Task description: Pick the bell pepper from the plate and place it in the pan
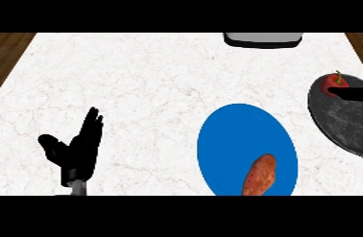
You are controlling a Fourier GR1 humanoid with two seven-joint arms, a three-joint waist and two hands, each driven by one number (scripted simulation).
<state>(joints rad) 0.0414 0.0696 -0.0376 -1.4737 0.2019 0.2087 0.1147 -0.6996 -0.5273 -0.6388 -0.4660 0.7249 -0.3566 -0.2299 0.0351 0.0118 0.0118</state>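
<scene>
A dark grey pan [340, 125] lies at the right edge of the white marbled counter [142, 77], partly cut off by the view. The bell pepper [330, 83] sits at the pan's far end, inside the rim as far as can be seen. It is red and glossy, with a short green stem pointing up and away. A black bar, apparently part of the right hand [349, 93], comes in from the right edge and crosses the pepper's lower side. Whether that hand is open or closed on the pepper cannot be told.

Just left of the pan, and apart from it, lies a round blue plate [234, 135]. On its near right part rests an oblong, orange-brown sweet potato [260, 176], tilted a little to the right; the bell pepper is not on this plate.

The left hand [78, 149] rests at the lower left, well away from both containers. Its fingers [92, 125] are straight and close together, pointing up, with the thumb spread out to the left; it holds nothing.

A grey, box-like object [262, 39] stands at the counter's far edge.
</scene>
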